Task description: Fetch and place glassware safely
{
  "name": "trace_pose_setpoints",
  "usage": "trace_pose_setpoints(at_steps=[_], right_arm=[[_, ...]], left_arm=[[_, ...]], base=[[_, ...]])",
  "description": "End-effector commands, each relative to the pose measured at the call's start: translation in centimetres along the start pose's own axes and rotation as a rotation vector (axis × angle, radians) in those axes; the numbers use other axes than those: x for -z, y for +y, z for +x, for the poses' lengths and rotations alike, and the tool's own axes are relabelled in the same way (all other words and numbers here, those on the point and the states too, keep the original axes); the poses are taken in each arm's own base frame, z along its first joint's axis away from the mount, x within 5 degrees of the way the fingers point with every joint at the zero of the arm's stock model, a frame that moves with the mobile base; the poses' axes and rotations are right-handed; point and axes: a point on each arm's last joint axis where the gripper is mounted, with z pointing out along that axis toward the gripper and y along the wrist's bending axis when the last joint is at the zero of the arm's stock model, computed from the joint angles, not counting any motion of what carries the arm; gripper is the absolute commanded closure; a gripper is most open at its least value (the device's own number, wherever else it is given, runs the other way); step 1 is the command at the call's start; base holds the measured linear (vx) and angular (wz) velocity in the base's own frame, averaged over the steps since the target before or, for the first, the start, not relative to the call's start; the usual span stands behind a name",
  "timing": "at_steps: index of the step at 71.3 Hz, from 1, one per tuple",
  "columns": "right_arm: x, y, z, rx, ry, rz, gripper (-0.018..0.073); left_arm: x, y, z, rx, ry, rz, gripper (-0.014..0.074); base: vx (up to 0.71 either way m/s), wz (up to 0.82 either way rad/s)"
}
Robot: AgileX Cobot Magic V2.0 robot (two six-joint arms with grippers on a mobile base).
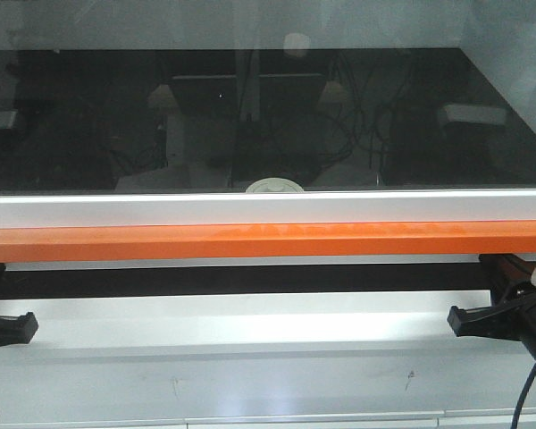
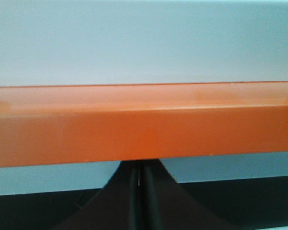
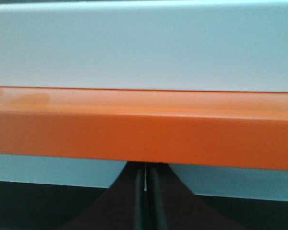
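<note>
Black fingers of the left hand (image 2: 140, 168) fill the bottom of its wrist view. They are pressed together, with only a thin pale seam between them. The right hand (image 3: 145, 171) looks the same in its own wrist view, its two dark fingers closed on each other and holding nothing.

Straight ahead of each hand, just above the fingertips, runs a long orange metal bar (image 1: 268, 241). A white rail (image 1: 268, 207) lies directly beyond it. In the front view both hands sit low, under the orange bar. They point forward over a pale grey-white ledge (image 1: 250, 326), the left hand at one end and the right hand at the other, well apart. A black cable (image 1: 529, 393) hangs below the right hand.

Beyond the rail, farther forward than either hand, lies the glossy black table (image 1: 116, 98), whose surface shows dim reflections. The small jar with a round cream-white lid (image 1: 272, 186) stands at the table's near edge, just behind the white rail. It is about midway between the two hands, inward of each, higher and farther forward. Only the top of the lid shows over the rail, and the jar's body is hidden behind it. Neither hand touches the jar.
</note>
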Motion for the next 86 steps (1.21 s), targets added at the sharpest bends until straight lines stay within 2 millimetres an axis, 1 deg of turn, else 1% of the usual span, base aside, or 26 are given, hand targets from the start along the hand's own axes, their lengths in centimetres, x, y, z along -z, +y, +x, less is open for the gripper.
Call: trace_pose_setpoints(at_steps=[1, 16, 45, 79, 86], right_arm=[[-0.3, 0.1, -1.8, 0.007, -0.149, -0.005, 0.0560], [-0.2, 0.1, -2.3, 0.007, -0.203, -0.006, 0.0560], [0.0, 0.1, -3.0, -0.002, -0.277, -0.009, 0.0560], [0.0, 0.2, -3.1, -0.012, -0.286, -0.021, 0.0560], [-0.1, 0.2, -3.3, -0.014, -0.292, -0.021, 0.0560]], left_arm=[[-0.5, -0.2, -2.2, 0.006, -0.168, 0.014, 0.0604], [-0.3, -0.3, -3.0, 0.006, -0.250, 0.024, 0.0604], [-0.1, -0.3, -3.7, 0.006, -0.332, 0.033, 0.0604], [0.0, -0.4, -3.9, 0.013, -0.348, 0.036, 0.0604], [0.0, -0.7, -4.0, 0.007, -0.356, 0.066, 0.0604]], base=[[0.00, 0.00], [0.00, 0.01], [0.00, 0.00], [0.00, 0.00], [0.00, 0.00]])
